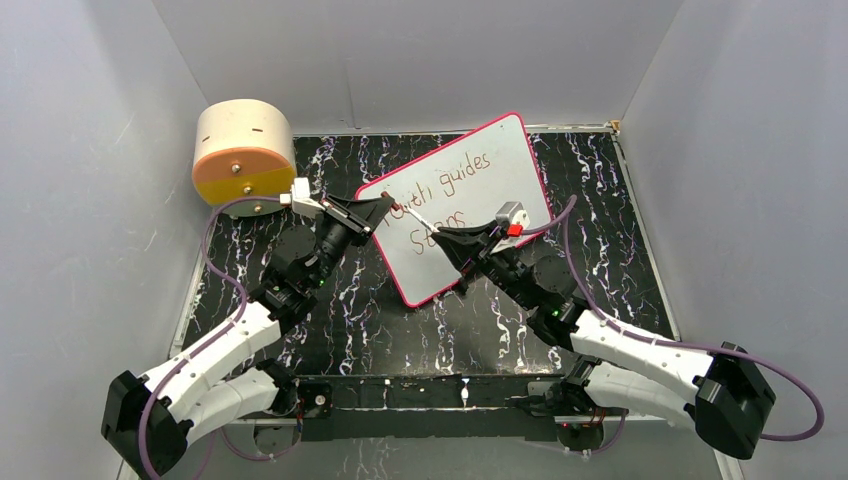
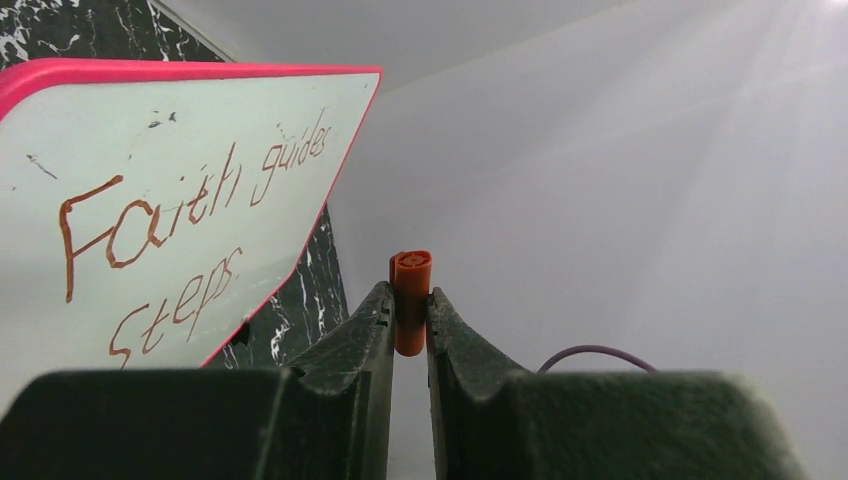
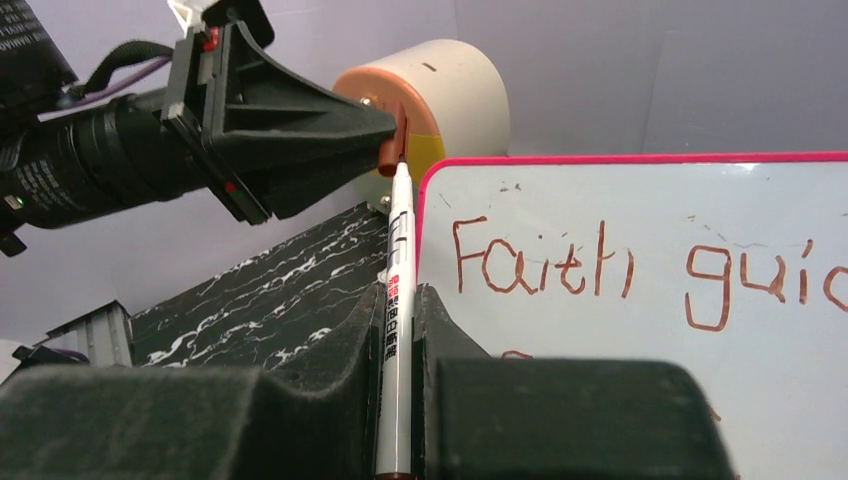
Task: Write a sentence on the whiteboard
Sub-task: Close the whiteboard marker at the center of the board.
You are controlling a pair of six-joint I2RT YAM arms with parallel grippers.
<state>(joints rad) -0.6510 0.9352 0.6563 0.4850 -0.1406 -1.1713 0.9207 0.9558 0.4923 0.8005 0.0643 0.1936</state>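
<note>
Two robot arms meet over the left part of the whiteboard (image 1: 497, 165), which lies slantwise on the black marbled desk (image 1: 350, 320), one corner reaching toward the back wall. The sentence (image 1: 447, 190), in thin brownish-red marker, reads "Faith guides" on one line and "steps" beneath it, filling the middle of the pink-framed board.

The left fingers (image 1: 383, 209) are pinched nearly together on a small orange-brown marker cap (image 2: 411, 272), which stands up between their tips. The right fingers (image 1: 447, 237) are closed tight on the white barrel of a marker (image 3: 398, 250), which runs lengthwise out between them toward the left arm. In the right wrist view the cap sits right at the marker's tip end, the two in line and touching; whether the cap is fully seated cannot be told. Both sets of fingers hang well above the board's left part, tips facing each other.

A round tan-and-orange drum (image 1: 243, 152) stands at the desk's far left corner, well apart from the board.
</note>
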